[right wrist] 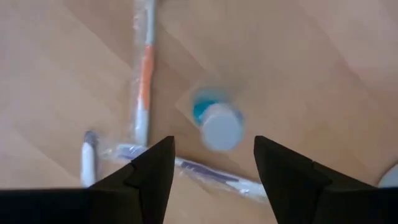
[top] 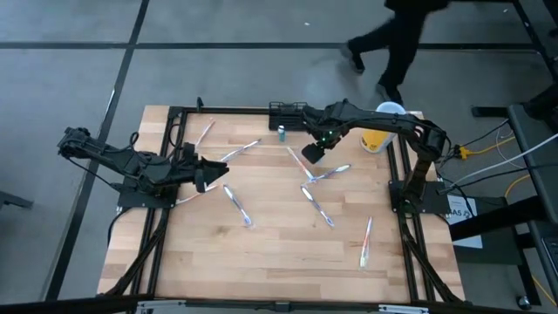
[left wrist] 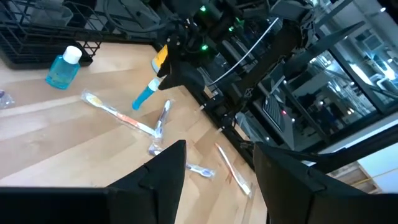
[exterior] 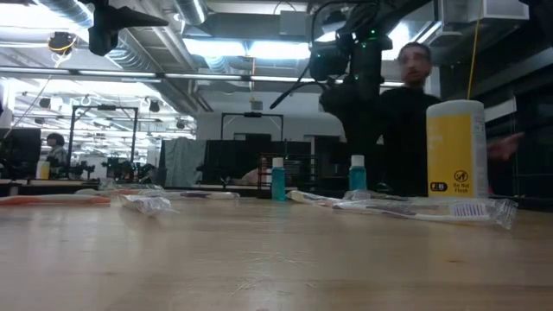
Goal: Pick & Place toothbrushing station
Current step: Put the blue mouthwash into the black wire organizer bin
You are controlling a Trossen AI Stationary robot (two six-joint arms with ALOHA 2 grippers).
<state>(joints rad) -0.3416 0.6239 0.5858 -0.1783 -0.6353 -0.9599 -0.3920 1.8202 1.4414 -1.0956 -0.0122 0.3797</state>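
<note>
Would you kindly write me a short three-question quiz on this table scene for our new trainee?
1. True or false: the yellow cup lies on its side.
2. The right gripper has its fingers: A) open, B) shut on a toothbrush, C) shut on the cup.
3. How many small blue bottles show in the low view?

Key: 1 false, it stands upright; 2 A; 3 two.
</note>
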